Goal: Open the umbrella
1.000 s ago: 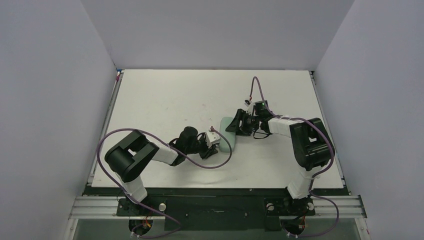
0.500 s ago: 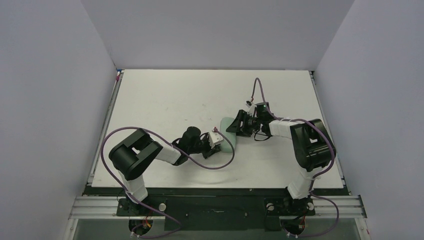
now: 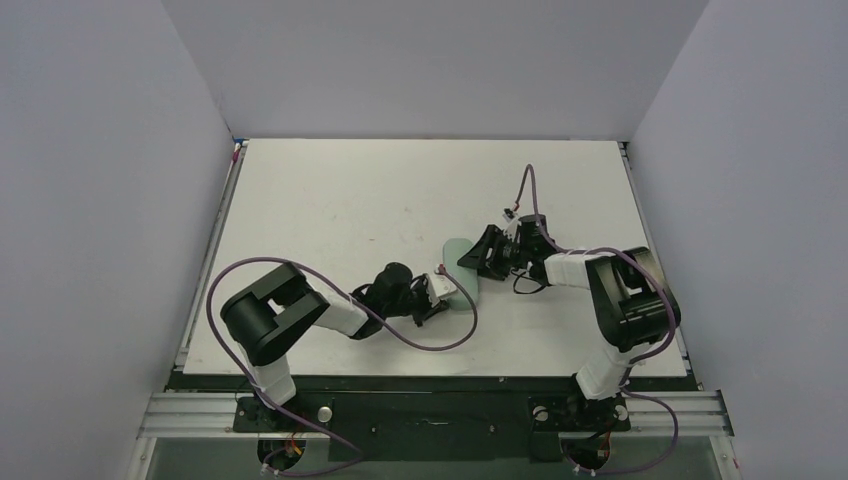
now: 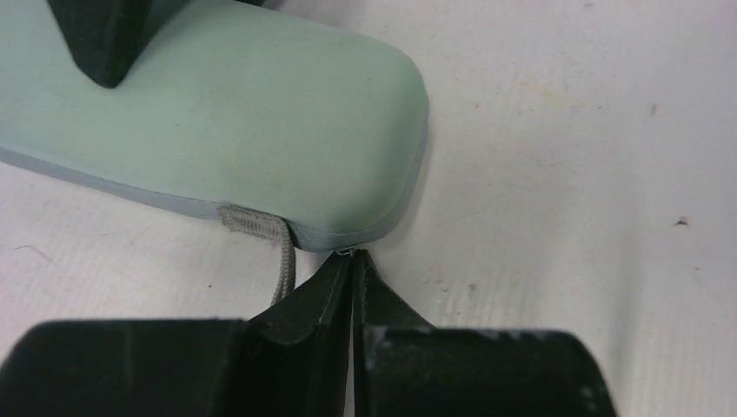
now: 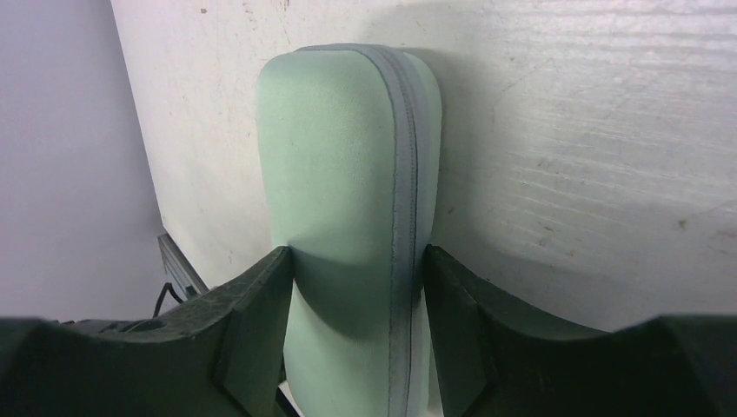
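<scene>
No umbrella shows in any view. A pale green zipped case (image 3: 461, 270) lies on the table between my grippers. My right gripper (image 3: 480, 256) is shut on the case's far end, with a finger on each long side of the case (image 5: 348, 156); it also shows in the right wrist view (image 5: 356, 256). My left gripper (image 3: 441, 292) is at the case's near corner. In the left wrist view its jaws (image 4: 352, 257) are pressed together on a small metal zipper pull at the case's (image 4: 217, 113) seam. A grey cord loop (image 4: 280, 256) hangs beside them.
The white table (image 3: 330, 200) is walled in by grey panels on three sides. The left arm's purple cable (image 3: 445, 338) loops in the air over the case. A metal rail (image 3: 430, 412) runs along the near edge.
Both grippers and the case have shifted a little to the right and toward the near edge. The left arm has stretched out further. The left gripper has closed; the right grip looks unchanged.
</scene>
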Robot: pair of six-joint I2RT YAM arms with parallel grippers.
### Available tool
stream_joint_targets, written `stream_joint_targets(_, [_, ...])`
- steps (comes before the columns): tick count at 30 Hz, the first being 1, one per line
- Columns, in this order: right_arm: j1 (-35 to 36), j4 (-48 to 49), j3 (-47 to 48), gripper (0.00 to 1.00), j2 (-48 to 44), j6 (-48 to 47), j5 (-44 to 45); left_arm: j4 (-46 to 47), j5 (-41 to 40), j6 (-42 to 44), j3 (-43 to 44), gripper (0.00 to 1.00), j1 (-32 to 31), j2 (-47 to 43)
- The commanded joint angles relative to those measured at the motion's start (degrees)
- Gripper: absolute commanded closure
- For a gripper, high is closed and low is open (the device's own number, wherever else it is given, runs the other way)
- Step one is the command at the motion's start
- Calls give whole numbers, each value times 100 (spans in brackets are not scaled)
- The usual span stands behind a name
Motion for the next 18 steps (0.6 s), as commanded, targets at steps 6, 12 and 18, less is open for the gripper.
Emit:
stream_joint_targets(6, [-66, 186, -459, 100, -153, 948, 945, -160, -65, -742, -76, 100, -680, -111])
stream_joint_targets(12, [-205, 56, -681, 81, -470, 854, 504, -420, -314, -1150, -11, 100, -308, -70])
stream_joint_targets(18, [-855, -1984, -511, 16, -1577, -1538, 163, -918, 64, -907, 81, 100, 480, -264])
